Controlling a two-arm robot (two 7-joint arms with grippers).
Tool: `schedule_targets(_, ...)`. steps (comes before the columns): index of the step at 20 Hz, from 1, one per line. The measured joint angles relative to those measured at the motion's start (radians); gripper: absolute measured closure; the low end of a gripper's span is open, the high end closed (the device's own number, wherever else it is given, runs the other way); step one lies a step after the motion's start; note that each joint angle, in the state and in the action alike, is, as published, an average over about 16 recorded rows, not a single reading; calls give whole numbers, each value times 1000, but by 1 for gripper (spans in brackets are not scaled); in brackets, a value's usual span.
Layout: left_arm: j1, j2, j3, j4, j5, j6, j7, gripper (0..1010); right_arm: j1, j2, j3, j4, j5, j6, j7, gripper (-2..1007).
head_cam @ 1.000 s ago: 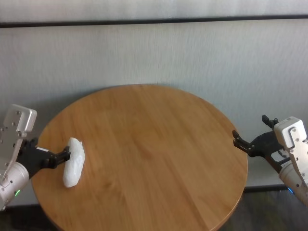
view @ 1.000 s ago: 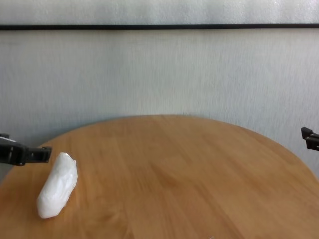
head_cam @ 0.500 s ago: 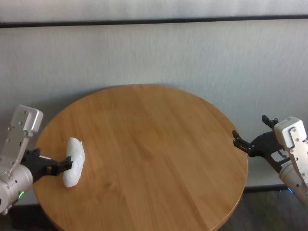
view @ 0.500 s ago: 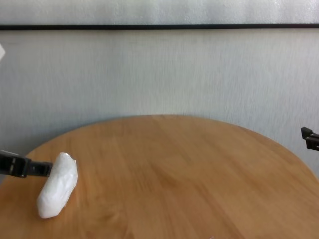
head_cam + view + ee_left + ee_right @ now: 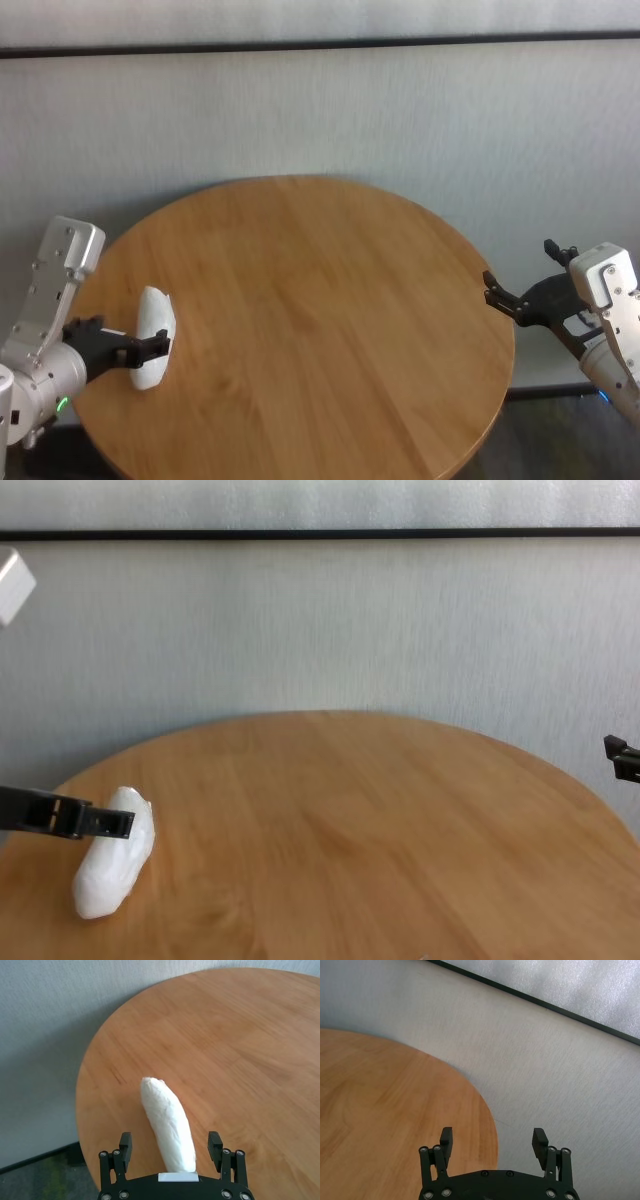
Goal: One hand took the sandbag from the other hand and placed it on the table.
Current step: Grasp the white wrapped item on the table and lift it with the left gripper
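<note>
Both arms end in silver cylinder wrists topped by pale grey box-shaped housings. The left claw (image 5: pixel 150 347) is black, with a green wrist light; the right claw (image 5: pixel 497 296) is black, blue-lit. Small round screws dot each claw's base.

One large round table (image 5: pixel 330 300) with a smooth light-brown wood-grain top, filling the centre and lower part of the head view. One soft white oblong sandbag (image 5: pixel 152 338) in crinkly plastic, lying at lower left. Two black two-finger grippers: one broad left gripper (image 5: pixel 150 348) at lower left, one slim right gripper (image 5: pixel 497 292) at the right edge. One dark horizontal wall strip (image 5: pixel 320 44) along the top.
</note>
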State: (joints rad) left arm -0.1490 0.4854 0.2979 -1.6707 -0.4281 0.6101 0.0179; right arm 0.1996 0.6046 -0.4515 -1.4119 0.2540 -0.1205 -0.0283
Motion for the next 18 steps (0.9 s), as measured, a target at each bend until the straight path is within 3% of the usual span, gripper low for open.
schedule_targets(5, -5, -16, -2, 12, 7, 4, -6, 9, 0, 0, 0, 0, 0, 0, 0, 4)
schedule_targets(18, -26, -42, 1, 71, 36, -22, -42, 9, 0, 0, 0, 0, 0, 0, 0, 4)
